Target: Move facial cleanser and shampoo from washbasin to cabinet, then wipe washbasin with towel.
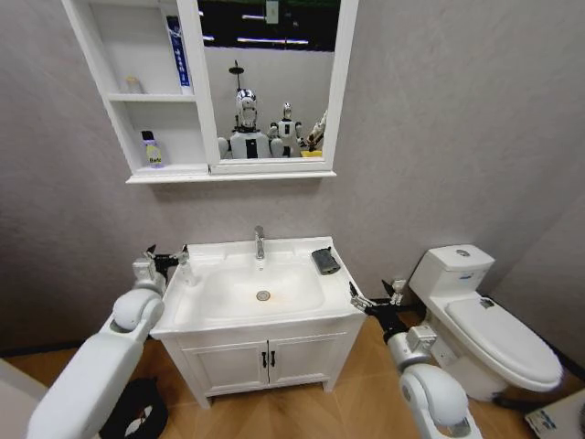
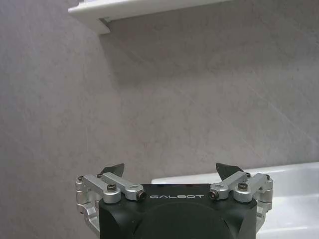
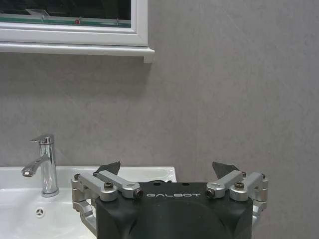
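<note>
The white washbasin (image 1: 302,315) has a chrome tap (image 1: 259,242) and a dark grey towel (image 1: 324,261) lying on its back right corner. On the wall, the cabinet (image 1: 110,64) holds a blue and white tube, apparently the facial cleanser (image 1: 180,55), in its top compartment. A small yellow-labelled bottle, apparently the shampoo (image 1: 152,151), stands on its bottom shelf. My left gripper (image 1: 174,259) hovers open and empty at the basin's left edge (image 2: 294,189). My right gripper (image 1: 370,297) is open and empty just off the basin's front right corner, facing the tap (image 3: 45,164).
A white toilet (image 1: 494,320) stands close to my right arm. A two-door floor cupboard (image 1: 265,361) sits under the basin. The mirror (image 1: 270,82) hangs beside the cabinet shelves. A small pale item (image 1: 133,84) rests on the middle shelf. Something black (image 1: 137,412) lies on the floor at left.
</note>
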{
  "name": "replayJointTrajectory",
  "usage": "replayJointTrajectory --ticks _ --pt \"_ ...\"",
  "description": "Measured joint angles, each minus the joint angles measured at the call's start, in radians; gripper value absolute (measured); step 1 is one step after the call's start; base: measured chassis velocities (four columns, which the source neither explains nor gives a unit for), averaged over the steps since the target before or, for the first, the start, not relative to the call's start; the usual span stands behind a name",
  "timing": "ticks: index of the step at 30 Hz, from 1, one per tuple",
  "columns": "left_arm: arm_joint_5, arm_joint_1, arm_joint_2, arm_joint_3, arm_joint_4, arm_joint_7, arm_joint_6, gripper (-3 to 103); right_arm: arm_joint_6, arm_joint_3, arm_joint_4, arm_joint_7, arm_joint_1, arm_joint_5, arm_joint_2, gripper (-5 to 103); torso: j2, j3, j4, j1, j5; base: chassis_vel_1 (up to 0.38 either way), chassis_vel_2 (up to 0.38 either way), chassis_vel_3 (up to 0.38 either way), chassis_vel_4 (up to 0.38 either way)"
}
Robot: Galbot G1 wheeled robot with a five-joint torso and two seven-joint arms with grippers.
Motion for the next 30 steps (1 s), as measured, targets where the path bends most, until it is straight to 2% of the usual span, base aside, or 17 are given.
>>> replayJointTrajectory --ticks 10,15,30 --pt "0.051 0.026 -0.086 0.029 0.066 0.006 -0.014 100 -0.039 -0.005 0.0 0.026 0.061 0.051 -0.022 100 0.0 0.0 0.0 0.0 -0.0001 0.0 0.0 0.0 0.0" --pt "0.067 0.016 -0.103 0.043 0.095 0.006 -0.013 100 -0.043 -0.003 0.0 0.027 0.071 0.062 -0.032 100 0.0 0.0 -0.0001 0.0 -0.0001 0.0 0.0 0.0 0.0" --pt "0.104 -0.095 -0.149 0.082 0.235 0.015 -0.008 100 -0.03 0.018 0.0 0.027 0.061 0.07 -0.027 100 0.0 0.0 -0.0001 0.0 -0.0002 0.0 0.0 0.0 0.0"
